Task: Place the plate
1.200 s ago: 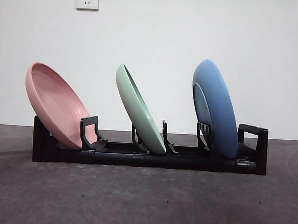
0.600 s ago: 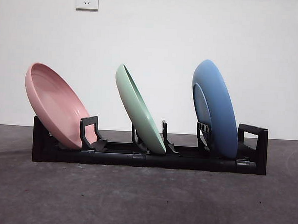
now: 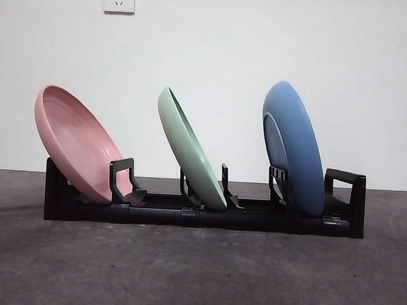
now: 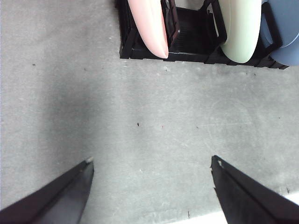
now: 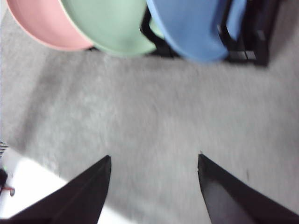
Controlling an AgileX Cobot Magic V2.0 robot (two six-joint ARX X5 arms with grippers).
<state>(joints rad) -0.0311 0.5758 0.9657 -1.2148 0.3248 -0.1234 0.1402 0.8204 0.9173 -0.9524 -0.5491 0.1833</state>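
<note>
Blue plate (image 3: 296, 147) racked at one end of the black rack (image 3: 200, 214), standing near upright in its slot.
Green plate (image 3: 190, 152) in the middle slot, pink plate (image 3: 74, 142) at the far end, both leaning the same way. Rack sits on the grey worktop (image 3: 197, 275). Left tool (image 4: 149, 163) and right tool (image 5: 153, 161) both hang above bare worktop before the rack, jaws spread wide, nothing between them.

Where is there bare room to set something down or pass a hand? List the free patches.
The grey table in front of the black rack is bare across its width. Inside the rack it is crowded: the pink plate, green plate and blue plate each fill a slot, leaving only narrow gaps between them. Both grippers hang open over the bare table: left gripper, right gripper.
</note>
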